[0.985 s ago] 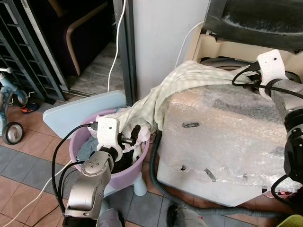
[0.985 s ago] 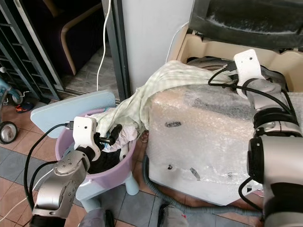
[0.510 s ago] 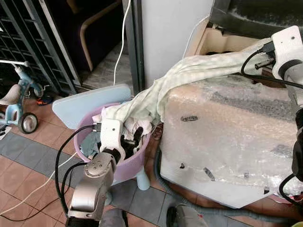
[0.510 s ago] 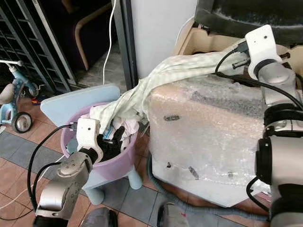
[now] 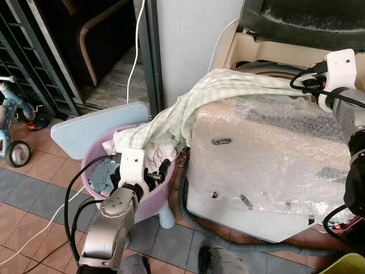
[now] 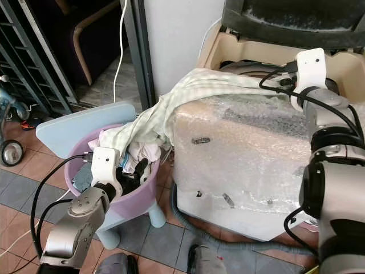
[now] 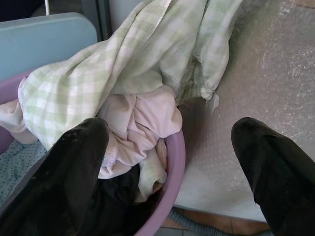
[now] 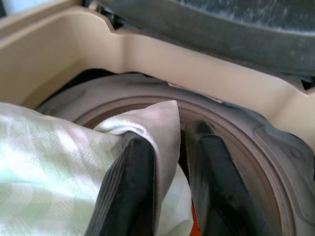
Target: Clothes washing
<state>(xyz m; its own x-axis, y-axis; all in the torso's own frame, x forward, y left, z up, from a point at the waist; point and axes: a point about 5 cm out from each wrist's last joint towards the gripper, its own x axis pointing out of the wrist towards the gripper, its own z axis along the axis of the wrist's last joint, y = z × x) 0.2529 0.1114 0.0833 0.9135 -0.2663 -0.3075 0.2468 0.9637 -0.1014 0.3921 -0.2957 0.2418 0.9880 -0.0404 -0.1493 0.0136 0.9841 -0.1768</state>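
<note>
Black rubber, my two right fingers (image 8: 142, 191) are pinched on a fold of the pale green checked cloth (image 5: 239, 91), and my right gripper (image 8: 170, 184) holds that end above the washing machine drum (image 8: 256, 142), grey ringed and set in a cream tub surround (image 8: 147, 54) with the dark lid (image 5: 308, 17) raised at twelve o'clock. From my grip the cloth trails toward nine o'clock, over the top edge of the washing machine (image 5: 268, 165), which is wrapped in bubble film, then sags down at seven o'clock into the purple laundry basket (image 5: 154, 197). The cloth is thus half out: one end at the drum mouth, the other lying on the heap in the basket. In the basket I see a pink-white garment (image 7: 142, 123) under the checked fabric, something dark (image 7: 115, 204) beneath that near the rim, and a pale blue dotted piece (image 7: 12, 164) on the far side. My left gripper (image 7: 167, 162) hangs over the basket's rim with its fingers spread wide, gripping nothing, one finger above the clothes and the other out over the machine's wrapped side. The basket sits on a light blue stool (image 5: 97, 128), just beside the machine's left face. A grey corrugated hose (image 5: 245, 245) curls on the tiled floor (image 5: 34, 188) at six o'clock, and a child's tricycle (image 5: 11, 131) stands at nine o'clock by dark metal grilles (image 5: 34, 63).
</note>
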